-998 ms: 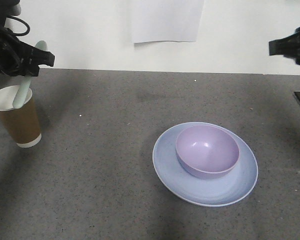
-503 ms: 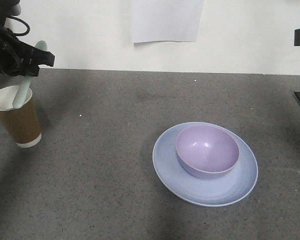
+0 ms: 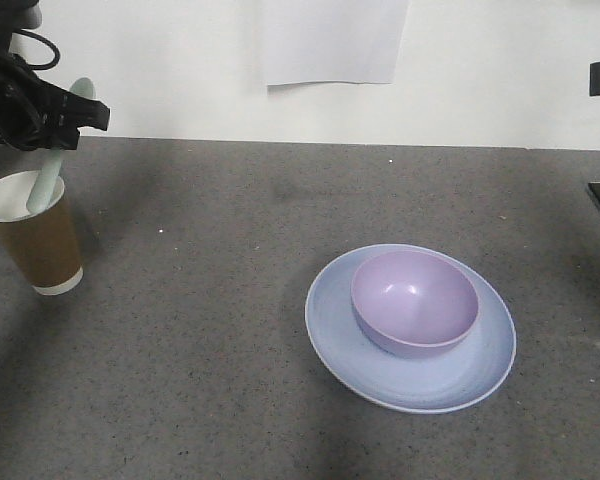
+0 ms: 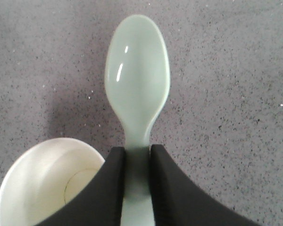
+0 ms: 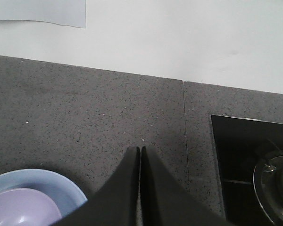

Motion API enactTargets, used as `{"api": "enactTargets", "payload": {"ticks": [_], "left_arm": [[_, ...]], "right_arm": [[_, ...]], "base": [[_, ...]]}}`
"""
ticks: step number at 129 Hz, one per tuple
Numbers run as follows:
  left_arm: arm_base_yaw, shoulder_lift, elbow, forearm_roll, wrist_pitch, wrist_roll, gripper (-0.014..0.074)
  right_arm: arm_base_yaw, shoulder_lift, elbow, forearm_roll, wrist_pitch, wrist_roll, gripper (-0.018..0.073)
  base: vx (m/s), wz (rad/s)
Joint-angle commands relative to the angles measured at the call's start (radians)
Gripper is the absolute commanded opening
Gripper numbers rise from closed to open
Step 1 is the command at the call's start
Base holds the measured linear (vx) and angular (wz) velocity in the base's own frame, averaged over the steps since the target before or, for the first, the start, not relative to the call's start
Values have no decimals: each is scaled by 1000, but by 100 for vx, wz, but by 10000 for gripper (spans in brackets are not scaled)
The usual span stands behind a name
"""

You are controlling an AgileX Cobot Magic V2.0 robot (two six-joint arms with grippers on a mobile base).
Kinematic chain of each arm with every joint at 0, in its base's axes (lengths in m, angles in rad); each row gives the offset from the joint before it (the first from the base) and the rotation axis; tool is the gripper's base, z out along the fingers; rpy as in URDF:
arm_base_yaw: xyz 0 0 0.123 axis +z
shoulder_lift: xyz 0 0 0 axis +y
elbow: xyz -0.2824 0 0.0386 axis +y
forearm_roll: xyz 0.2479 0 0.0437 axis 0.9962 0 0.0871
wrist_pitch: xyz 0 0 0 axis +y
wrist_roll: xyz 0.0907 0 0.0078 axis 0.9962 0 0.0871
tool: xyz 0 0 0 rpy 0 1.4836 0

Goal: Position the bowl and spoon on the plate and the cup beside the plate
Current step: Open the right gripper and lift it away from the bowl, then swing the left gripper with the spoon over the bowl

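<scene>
Grey speckled worktop [image 3: 210,380] under a plain white wall [image 3: 480,90], with one sheet of white paper [image 3: 330,40] stuck to that wall. Counted on the surface: one plate [image 3: 420,388], one bowl [image 3: 415,300], one cup [image 3: 38,240]; one spoon [image 4: 137,70] held off it. Bowl upright on the plate, set toward its far side, both right of the middle. Cup upright near the left edge, well apart from the plate, wide bare stone between them. Spoon tilted above the cup, pinched at the handle by the left gripper [image 4: 137,155], jaws narrow on it, scoop pointing up and away; lower end seen against the cup's white inside, touching or not impossible to tell. Right gripper [image 5: 140,155] high at the right edge, jaws pressed together on nothing. Black hob [image 5: 240,150] let into the surface at the far right.
</scene>
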Motion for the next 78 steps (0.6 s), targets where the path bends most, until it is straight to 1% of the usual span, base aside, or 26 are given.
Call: {"api": "enactTargets", "payload": {"ticks": [1, 14, 19, 22, 23, 24, 29, 30, 31, 32, 33, 34, 37, 38, 39, 40, 45, 52, 57, 58, 62, 71, 72, 78], "left_arm": [[-3, -46, -27, -8, -88, -2, -6], [-3, -47, -27, -11, -117, 9, -6], [-4, -47, -27, -20, -125, 34, -6], [-4, -47, -27, -38, -130, 74, -6], [-4, -47, -27, -38, -130, 74, -6], [-4, -47, -27, -55, -131, 93, -6], [-4, -47, -27, -85, -136, 132, -6], [-4, -47, -27, -101, -137, 152, -6], [-4, -47, -27, -101, -137, 152, -6], [-4, -47, -28, -120, -137, 173, -6], [-4, -47, -28, -120, -137, 173, -6], [-4, -47, -28, -139, -137, 203, -6], [-4, -47, -29, -159, -137, 222, -6], [-5, -47, -29, -190, -137, 241, -6], [-5, -47, -29, -190, -137, 241, -6], [-7, -47, -29, -210, -136, 259, -6], [-13, -47, -29, -244, -135, 293, -6], [-35, -47, -29, -294, -132, 354, -6], [-50, -47, -29, -307, -132, 375, -6], [-64, -47, -29, -311, -132, 383, -6], [-82, -47, -33, -315, -132, 400, -6], [-122, -36, -56, -316, -120, 414, -6], [-137, -33, -64, -316, -116, 417, -6], [-168, -19, -94, -316, -98, 418, -6]], "right_arm": [[-5, -19, -32, -25, -59, -6, -8], [-5, -19, -32, -25, -59, -6, -8], [-5, -19, -32, -25, -59, -6, -8], [-5, -19, -32, -25, -59, -6, -8], [-5, -19, -32, -25, -59, -6, -8], [-5, -19, -32, -25, -59, -6, -8], [-5, -19, -32, -25, -59, -6, -8], [-5, -19, -32, -25, -59, -6, -8], [-5, -19, -32, -25, -59, -6, -8], [-5, -19, -32, -25, -59, -6, -8], [-5, -19, -32, -25, -59, -6, -8], [-5, -19, -32, -25, -59, -6, -8], [-5, -19, -32, -25, -59, -6, -8], [-5, -19, -32, -25, -59, -6, -8], [-5, -19, -32, -25, -59, -6, -8], [-5, -19, -32, -25, -59, -6, -8], [-5, -19, -32, -25, -59, -6, -8], [-5, -19, -32, -25, -59, -6, -8], [-5, -19, -32, -25, -59, -6, -8], [-5, -19, -32, -25, -59, -6, -8], [-5, -19, -32, -25, -59, -6, -8], [-5, -19, -32, -25, -59, -6, -8], [-5, -19, -32, -25, -59, -6, -8], [-5, -19, -32, -25, -59, -6, -8]], "base": [[0, 0], [0, 0], [0, 0], [0, 0], [0, 0], [0, 0], [0, 0], [0, 0], [0, 0], [0, 0], [0, 0], [0, 0], [0, 0], [0, 0], [0, 0], [0, 0], [0, 0], [0, 0], [0, 0], [0, 0], [0, 0], [0, 0], [0, 0], [0, 0]]}}
